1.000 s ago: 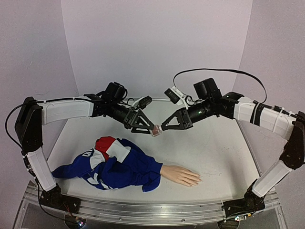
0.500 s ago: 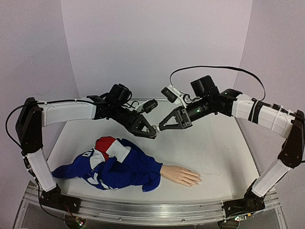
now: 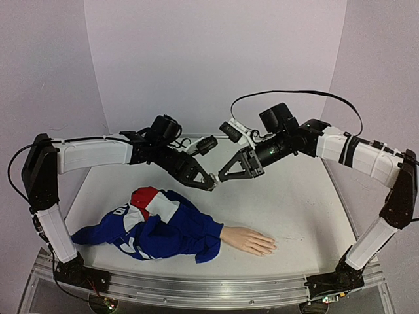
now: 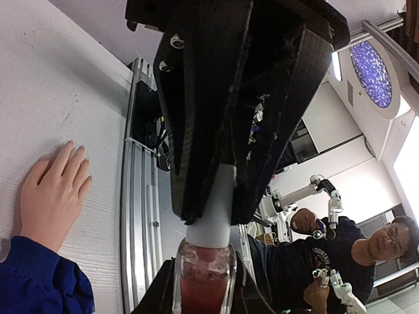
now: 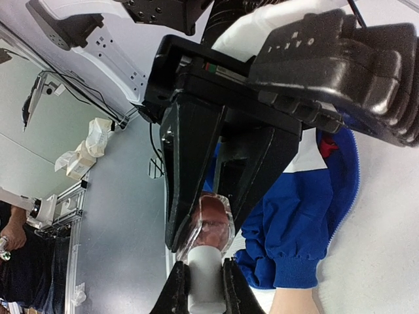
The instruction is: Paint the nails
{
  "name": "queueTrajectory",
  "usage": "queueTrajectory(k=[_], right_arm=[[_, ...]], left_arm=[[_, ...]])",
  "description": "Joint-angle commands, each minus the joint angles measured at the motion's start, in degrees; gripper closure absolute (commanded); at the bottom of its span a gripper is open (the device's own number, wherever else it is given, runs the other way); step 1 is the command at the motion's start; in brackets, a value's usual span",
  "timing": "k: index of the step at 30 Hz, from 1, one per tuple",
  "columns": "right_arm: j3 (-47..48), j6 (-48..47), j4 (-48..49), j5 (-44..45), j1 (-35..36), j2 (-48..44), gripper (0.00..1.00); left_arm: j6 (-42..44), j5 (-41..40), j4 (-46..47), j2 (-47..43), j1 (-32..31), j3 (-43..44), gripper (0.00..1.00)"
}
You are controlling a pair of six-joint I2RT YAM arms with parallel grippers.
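A mannequin hand (image 3: 247, 240) is laid palm down on the near part of the table (image 3: 301, 196), fingers pointed right. Its sleeve (image 3: 171, 229) is spread to the left of it. Behind these and above the table's middle, the left gripper (image 3: 211, 182) and the right gripper (image 3: 221, 177) are set tip to tip. A small bottle (image 4: 204, 281) is clamped in the left gripper. The cap (image 4: 213, 209), touching the bottle's top, is clamped in the right gripper.
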Motion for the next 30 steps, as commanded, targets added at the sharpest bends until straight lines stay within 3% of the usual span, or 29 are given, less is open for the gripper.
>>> queueTrajectory(k=[1, 3, 5, 8, 10, 13, 17, 20, 23, 30], right_arm=[[2.77, -1.21, -0.01, 2.64, 0.76, 0.15, 0.98], [2.46, -0.42, 0.23, 6.04, 0.76, -0.19, 0.82], [1.67, 1.17, 1.74, 11.4, 0.76, -1.21, 0.58], [-1.2, 9.79, 7.01, 21.76, 0.76, -4.11, 0.21], [-2.93, 13.53, 9.72, 26.43, 0.76, -5.76, 0.03], [-5.53, 21.36, 15.66, 30.9, 0.76, -8.11, 0.02], [-11.56, 34.92, 26.82, 33.46, 0.76, -10.56, 0.02], [-10.42, 42.56, 32.74, 29.1, 1.44, -7.99, 0.05], [-8.13, 47.47, 34.49, 32.04, 4.17, -4.69, 0.1], [-6.84, 53.06, 42.8, 37.29, 8.53, 1.25, 0.32]], left_arm=[[-0.06, -3.07, 1.41, -2.58, -0.37, 1.87, 1.0], [1.28, -5.95, 1.38, -4.04, -0.36, 1.16, 1.0], [3.25, -10.87, 1.21, -6.39, -0.31, -0.13, 1.0], [7.67, -22.46, 0.56, -10.7, -0.34, -2.71, 1.0], [10.38, -31.96, 0.63, -14.25, -0.32, -4.9, 1.0], [12.69, -44.45, 1.77, -18.47, -0.55, -8.05, 1.0], [14.41, -55.36, 5.3, -23.0, -1.5, -12.29, 1.0], [14.68, -58.9, 7.69, -25.24, -1.99, -14.44, 1.0], [14.62, -59.74, 9.15, -26.43, -2.13, -15.33, 1.0], [14.81, -61.15, 9.77, -26.97, -2.78, -16.01, 1.0]])
